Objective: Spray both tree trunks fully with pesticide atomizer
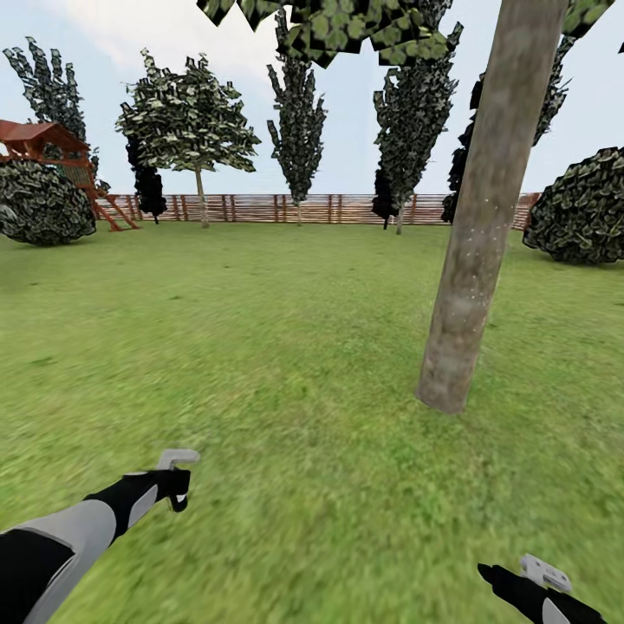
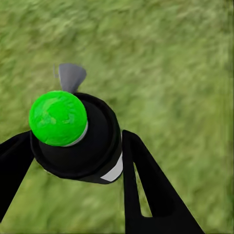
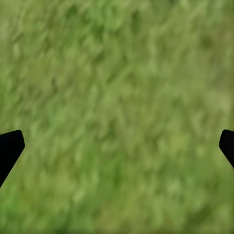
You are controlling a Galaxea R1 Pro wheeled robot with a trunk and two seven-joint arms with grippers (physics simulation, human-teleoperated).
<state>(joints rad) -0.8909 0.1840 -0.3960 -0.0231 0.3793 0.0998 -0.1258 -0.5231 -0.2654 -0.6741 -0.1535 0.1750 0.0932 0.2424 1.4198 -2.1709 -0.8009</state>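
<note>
My left gripper (image 1: pixel 173 490) is shut on the pesticide atomizer (image 1: pixel 176 468), low at the left over the lawn. In the left wrist view the atomizer (image 2: pixel 78 141) is a dark bottle with a green cap, a grey nozzle and a white label patch, held between the black fingers (image 2: pixel 146 180). A thick grey-brown tree trunk (image 1: pixel 481 217) rises ahead to the right, flecked with small white specks. The second tree (image 1: pixel 186 121) stands far back left by the fence. Open above bare grass, my right gripper (image 1: pixel 533 576) sits at the lower right, its fingertips (image 3: pixel 9 146) spread wide.
A brown slat fence (image 1: pixel 329 208) bounds the lawn at the back. A red play structure (image 1: pixel 52 152) and a round bush (image 1: pixel 39 204) stand far left, another bush (image 1: pixel 585 208) far right. Dark column-shaped trees (image 1: pixel 297 121) line the fence. Open grass lies between me and the trunk.
</note>
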